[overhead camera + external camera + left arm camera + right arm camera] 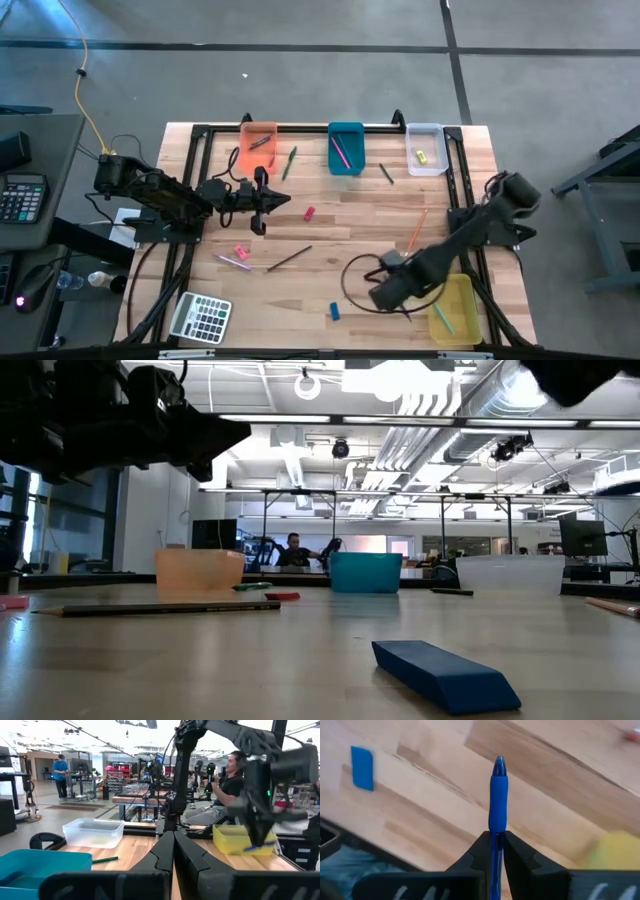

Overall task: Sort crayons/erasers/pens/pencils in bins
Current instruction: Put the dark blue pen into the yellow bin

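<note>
You have the wooden table under both arms. The right gripper is above the table's near right part, and its fingers are pressed on a blue pen; the pen's tip sticks out forward past the fingertips. Just beside this gripper, on its outer side, you see the yellow bin with a thin stick inside. A blue eraser lies flat on the wood near the gripper, on its inner side.

The left gripper hovers over the table's left half with its fingers closed together and nothing between them. Ahead of it, at the far edge, stands the orange bin. Farther along that edge from the gripper are the teal bin, which holds a pink pencil, and the clear bin. A red eraser lies near the left gripper, toward the table's middle. A pink eraser and a dark pencil lie on its near side.
</note>
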